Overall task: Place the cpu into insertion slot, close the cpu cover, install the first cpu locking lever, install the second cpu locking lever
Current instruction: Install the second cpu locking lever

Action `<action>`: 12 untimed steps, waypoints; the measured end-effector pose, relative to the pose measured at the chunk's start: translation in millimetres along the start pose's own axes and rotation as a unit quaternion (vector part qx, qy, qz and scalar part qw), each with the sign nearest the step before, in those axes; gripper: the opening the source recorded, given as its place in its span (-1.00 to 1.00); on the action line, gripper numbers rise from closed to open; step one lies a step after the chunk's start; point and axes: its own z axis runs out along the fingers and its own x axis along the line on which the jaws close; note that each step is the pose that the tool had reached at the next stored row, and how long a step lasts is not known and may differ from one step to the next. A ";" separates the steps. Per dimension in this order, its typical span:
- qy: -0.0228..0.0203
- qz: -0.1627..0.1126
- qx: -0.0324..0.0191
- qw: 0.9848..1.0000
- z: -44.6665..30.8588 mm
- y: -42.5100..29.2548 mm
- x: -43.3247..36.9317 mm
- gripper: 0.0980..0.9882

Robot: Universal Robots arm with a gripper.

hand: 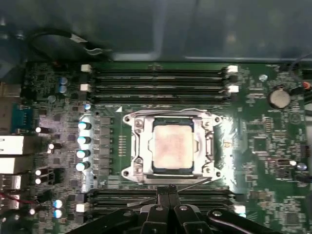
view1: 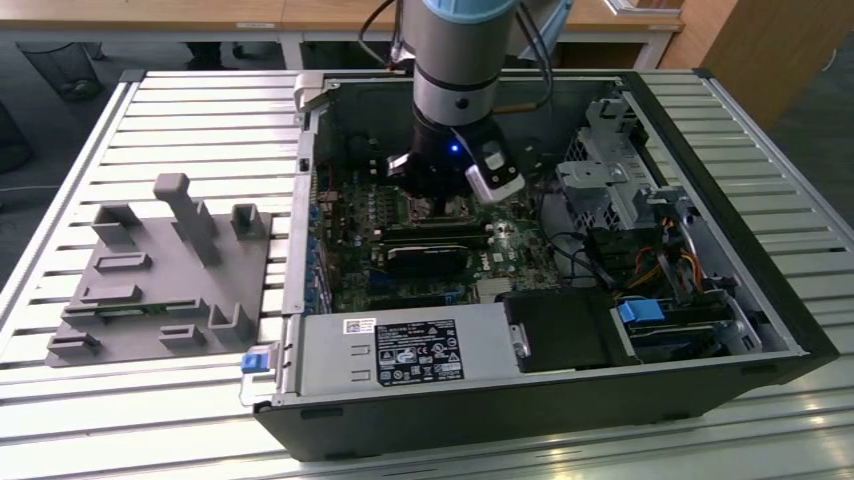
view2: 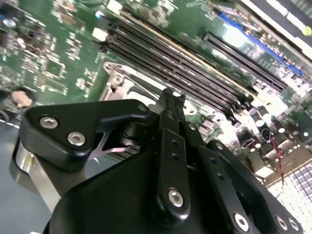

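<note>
The cpu [hand: 173, 146], a pale square chip, lies flat in the insertion slot [hand: 157, 168] on the green motherboard. The silver cpu cover [hand: 141, 146] lies down around it, framing the chip through its window. Thin metal lever wires run along the socket's edges [hand: 168, 111]; whether they are latched I cannot tell. My gripper [hand: 168, 188] hangs just beside the socket, over the memory slots, fingers pressed together with nothing between them. In the second wrist view the shut gripper [view2: 168, 93] sits close to a corner of the socket's metal frame [view2: 117, 78]. In the exterior view the gripper [view1: 447, 207] reaches down into the open computer case.
Long black memory slots [hand: 158, 80] flank the socket on two sides. The case walls [view1: 310, 200], a power supply [view1: 400, 350] and a drive cage [view1: 607, 180] hem the board in. A grey fixture tray [view1: 160, 270] lies on the slatted table at the exterior view's left.
</note>
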 end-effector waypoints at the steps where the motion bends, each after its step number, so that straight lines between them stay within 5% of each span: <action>1: 0.000 0.000 0.000 1.000 1.3 -0.3 0.8 -0.96; 4: 0.001 0.000 -0.001 1.000 4.1 -2.2 1.3 -0.96; 12: 0.001 0.001 -0.019 1.000 5.0 -11.7 9.2 -0.96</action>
